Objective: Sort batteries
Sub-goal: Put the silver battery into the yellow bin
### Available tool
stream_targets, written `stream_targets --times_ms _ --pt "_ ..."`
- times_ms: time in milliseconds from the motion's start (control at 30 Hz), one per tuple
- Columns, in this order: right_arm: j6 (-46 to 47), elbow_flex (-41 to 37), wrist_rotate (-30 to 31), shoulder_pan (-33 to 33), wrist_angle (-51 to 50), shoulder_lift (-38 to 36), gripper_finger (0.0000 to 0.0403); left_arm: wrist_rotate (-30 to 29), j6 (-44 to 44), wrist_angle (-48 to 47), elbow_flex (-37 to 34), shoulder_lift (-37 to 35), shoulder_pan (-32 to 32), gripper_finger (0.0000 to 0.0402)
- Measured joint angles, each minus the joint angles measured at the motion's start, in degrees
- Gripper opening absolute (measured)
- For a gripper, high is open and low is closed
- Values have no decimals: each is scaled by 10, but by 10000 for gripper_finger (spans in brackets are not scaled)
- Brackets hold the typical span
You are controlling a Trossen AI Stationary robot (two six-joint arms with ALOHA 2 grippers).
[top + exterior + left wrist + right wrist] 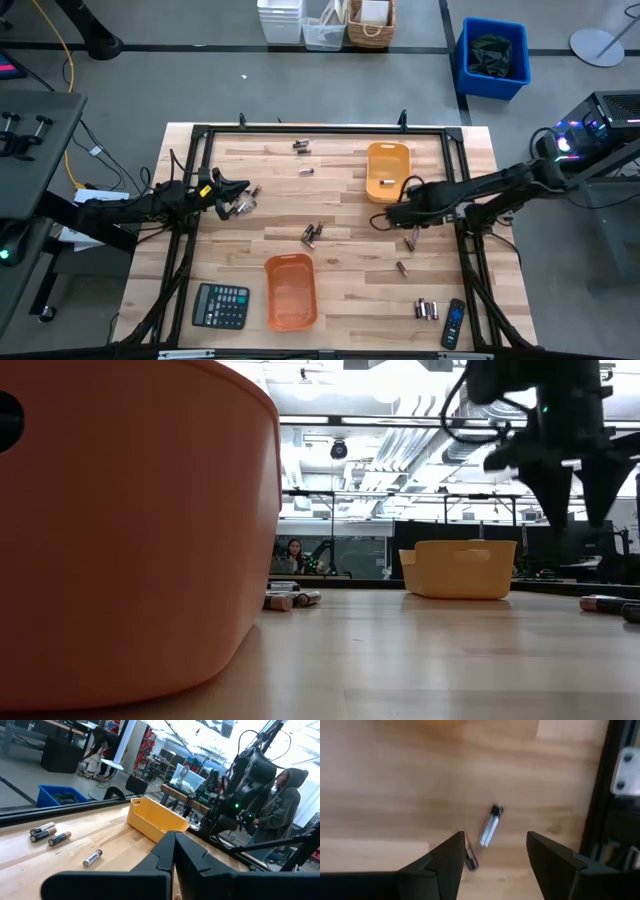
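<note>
Batteries lie scattered on the wooden table: a pair (302, 146) at the far side, one (306, 171) beside it, a cluster (312, 235) in the middle, some (243, 207) by the left arm, three (410, 240) at the right, and a group (427, 308) near the front right. My right gripper (393, 215) hangs open above the table, pointing down. A battery (490, 827) lies on the wood below its gap, and another (470, 859) shows beside one finger. My left gripper (245, 186) waits shut at the table's left, level.
A yellow tray (388, 170) stands just beyond the right gripper, and an orange tray (290, 290) sits at the front centre. A black calculator (220, 305) lies front left and a remote control (453, 322) front right. A person (280, 805) stands beyond the table.
</note>
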Motion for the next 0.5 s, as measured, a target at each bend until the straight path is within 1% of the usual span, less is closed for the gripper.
stream_targets --times_ms 100,167,233,333,400,500 --pt "-1 0 -38 0 20 21 206 0 0 0 0 0 0 1" --pt "4 0 -44 -1 43 23 206 0 0 0 0 0 0 1" --pt "21 -12 -36 -6 66 22 206 0 0 0 0 0 0 1" --pt "28 -74 -44 -9 124 12 206 0 0 0 0 0 0 1" --pt "53 -118 -59 -8 132 5 206 0 0 0 0 0 0 1" --pt "98 -164 -45 -6 154 -23 206 0 0 0 0 0 0 1"
